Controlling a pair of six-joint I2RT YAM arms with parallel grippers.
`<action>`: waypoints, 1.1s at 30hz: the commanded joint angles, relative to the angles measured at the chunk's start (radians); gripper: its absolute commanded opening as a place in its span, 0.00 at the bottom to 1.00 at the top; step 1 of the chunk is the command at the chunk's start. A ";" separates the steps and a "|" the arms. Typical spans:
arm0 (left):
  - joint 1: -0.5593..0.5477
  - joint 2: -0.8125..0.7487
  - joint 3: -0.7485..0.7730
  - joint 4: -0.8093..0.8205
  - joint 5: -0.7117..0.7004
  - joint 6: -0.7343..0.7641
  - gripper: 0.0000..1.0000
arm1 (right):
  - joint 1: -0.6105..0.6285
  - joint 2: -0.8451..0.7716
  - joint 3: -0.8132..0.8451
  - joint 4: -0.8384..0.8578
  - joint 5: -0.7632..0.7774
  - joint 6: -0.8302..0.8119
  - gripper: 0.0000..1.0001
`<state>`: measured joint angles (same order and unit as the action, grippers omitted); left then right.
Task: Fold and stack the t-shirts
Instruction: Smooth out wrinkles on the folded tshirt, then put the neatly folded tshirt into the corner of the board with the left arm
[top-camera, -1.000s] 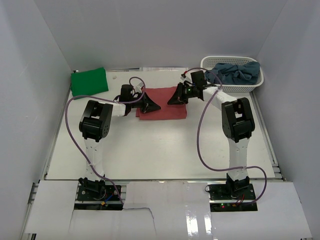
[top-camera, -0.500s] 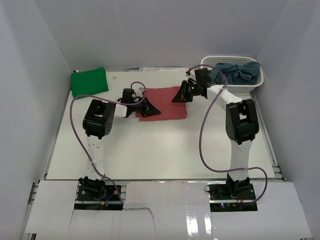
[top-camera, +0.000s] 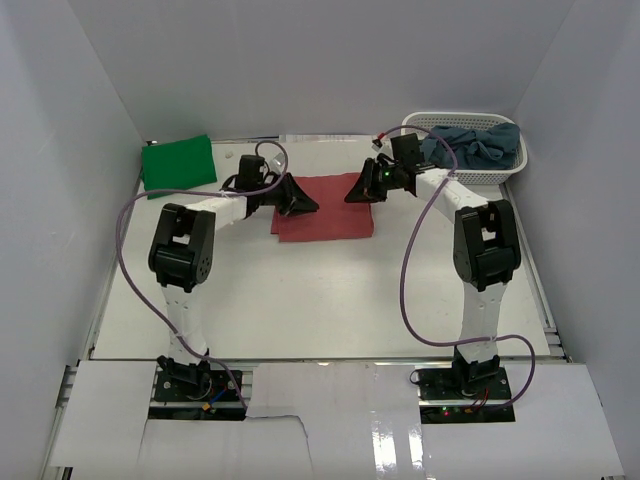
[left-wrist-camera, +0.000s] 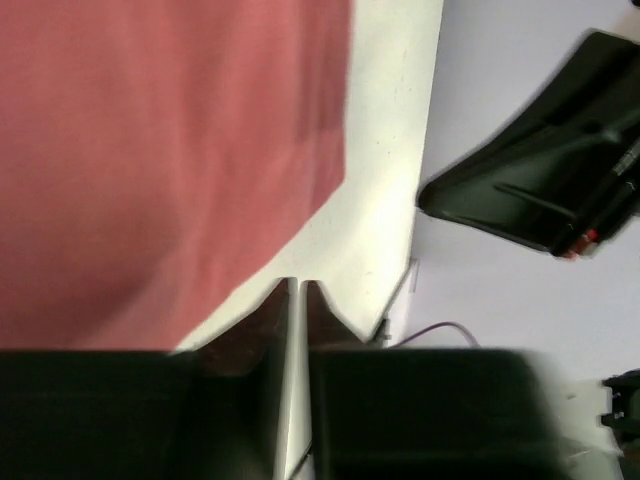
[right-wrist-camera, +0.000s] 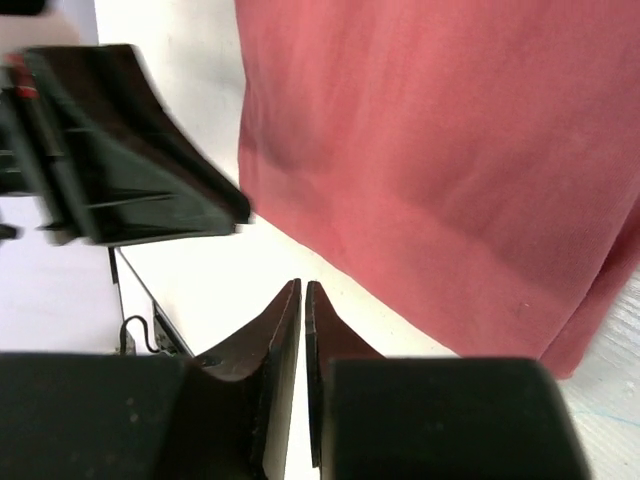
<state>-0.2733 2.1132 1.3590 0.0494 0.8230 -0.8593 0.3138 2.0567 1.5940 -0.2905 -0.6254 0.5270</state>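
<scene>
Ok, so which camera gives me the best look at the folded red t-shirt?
The top external view. It shows nearly the whole red t-shirt, folded into a flat rectangle, with its outline almost complete. The left and right wrist views each catch only a cropped patch of its cloth and part of one edge, so the shape cannot be judged there.

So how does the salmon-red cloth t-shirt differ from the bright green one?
The salmon-red cloth t-shirt lies mid-table, flanked by left claw and right claw; the bright green cloth t-shirt sits in the far left corner, clear of both. Red spreads wider than green. Both are folded flat.
</scene>
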 joint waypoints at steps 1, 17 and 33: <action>0.017 -0.156 0.068 -0.157 -0.056 0.106 0.33 | -0.013 -0.078 0.014 0.005 0.006 -0.027 0.12; 0.121 -0.022 0.275 -0.615 -0.502 0.401 0.82 | -0.038 -0.220 -0.031 -0.062 0.058 -0.102 0.53; 0.123 0.128 0.325 -0.580 -0.406 0.402 0.77 | -0.081 -0.310 -0.095 -0.076 0.046 -0.128 0.53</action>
<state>-0.1467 2.2021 1.6855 -0.5404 0.3550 -0.4644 0.2340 1.7771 1.5135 -0.3653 -0.5781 0.4175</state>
